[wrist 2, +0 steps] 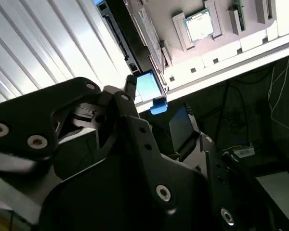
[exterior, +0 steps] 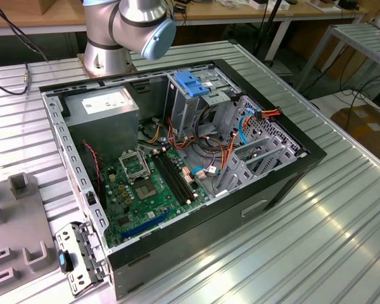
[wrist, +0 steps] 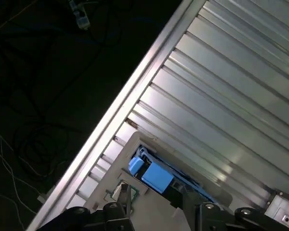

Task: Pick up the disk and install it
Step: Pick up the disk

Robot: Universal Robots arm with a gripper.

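Note:
The disk (wrist: 153, 176) shows its bright blue carrier and end tabs at the corner of a pale grey fixture plate. In the second wrist view the disk (wrist 2: 149, 86) shows a pale face with a blue tab under it. My gripper (wrist 2: 156, 103) hangs well above it, with black fingers (wrist 2: 130, 89) standing apart but not yet around the disk. I see no firm contact between them and the carrier. In the first wrist view the gripper (wrist: 154, 199) sits above the blue carrier.
The open computer case (exterior: 291, 183) lies on the ribbed metal table (exterior: 342, 240), holding a drive cage with a blue handle (exterior: 189, 82), a grey power-supply box (exterior: 107, 104) and the motherboard (exterior: 149, 190). A grey fixture (exterior: 19, 221) is at the exterior view's left. The table edge (wrist: 135, 91) borders dark floor.

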